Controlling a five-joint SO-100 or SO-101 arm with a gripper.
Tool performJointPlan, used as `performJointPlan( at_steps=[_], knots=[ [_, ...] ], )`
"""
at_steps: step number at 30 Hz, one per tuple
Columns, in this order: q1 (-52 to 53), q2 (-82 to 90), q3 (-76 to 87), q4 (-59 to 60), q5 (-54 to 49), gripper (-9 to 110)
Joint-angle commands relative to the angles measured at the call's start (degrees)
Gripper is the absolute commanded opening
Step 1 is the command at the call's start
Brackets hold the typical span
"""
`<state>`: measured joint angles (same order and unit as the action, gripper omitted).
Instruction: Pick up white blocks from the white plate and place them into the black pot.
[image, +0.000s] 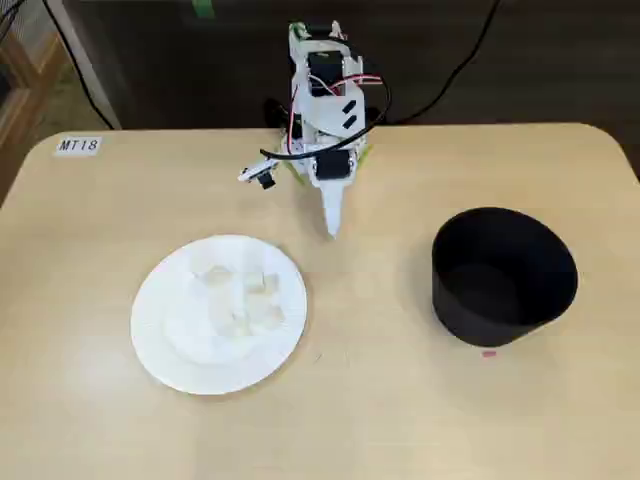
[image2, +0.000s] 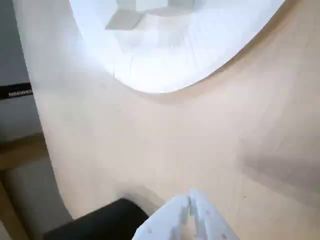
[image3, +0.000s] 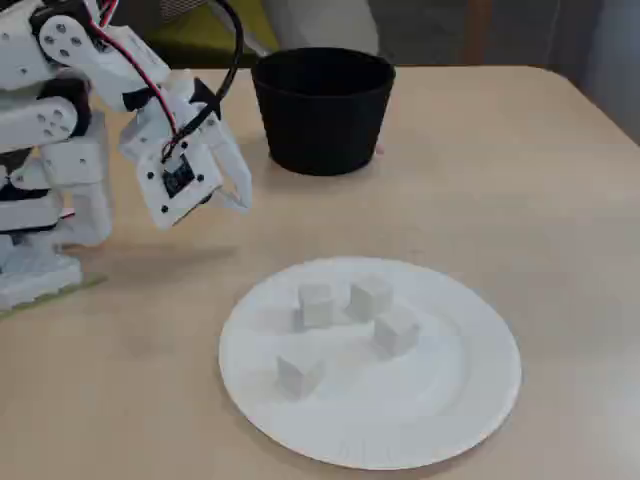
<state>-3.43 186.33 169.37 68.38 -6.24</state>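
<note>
The white plate (image: 218, 313) sits on the pale wooden table (image: 380, 400), and everything else is easiest placed from it. Four white blocks (image3: 349, 327) lie on the plate, all loosely gathered near its middle; in a fixed view from the side three of them form a small cluster and the fourth (image3: 298, 373) rests a little apart, closer to the plate's near edge. None of them touch the rim as far as I can tell.

The black pot (image: 503, 274) stands well apart from the plate, off to its right in a fixed view from above, upright, with its mouth open. From here its inside looks dark and I cannot make out anything in it. A tiny pink mark (image: 488, 352) shows on the table just at the pot's base.

The arm (image: 325, 110) is folded up at the far edge of the table, beyond the plate and between plate and pot. Its gripper (image: 331, 222) points down toward the tabletop, hanging above bare wood near the plate's far rim, not over it. In the wrist view the fingertips (image2: 200, 212) look pressed together with only a thin seam between them, and nothing is held. The plate's edge fills the top of that wrist view. A small label reading MT18 (image: 78, 145) is stuck near the table's corner, beyond the plate's left side.
</note>
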Motion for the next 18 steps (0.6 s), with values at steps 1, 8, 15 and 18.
performJointPlan(
  at_steps=[1, 8, 15, 18],
  knots=[
    [18.28, -30.32, -23.82, -13.1, 1.23, -2],
    [18.19, -30.32, -23.64, -13.27, 1.23, -2],
    [18.28, -30.32, -24.08, -11.43, 0.79, -2],
    [20.21, -30.06, -27.86, -7.47, -0.18, -2]
  ],
)
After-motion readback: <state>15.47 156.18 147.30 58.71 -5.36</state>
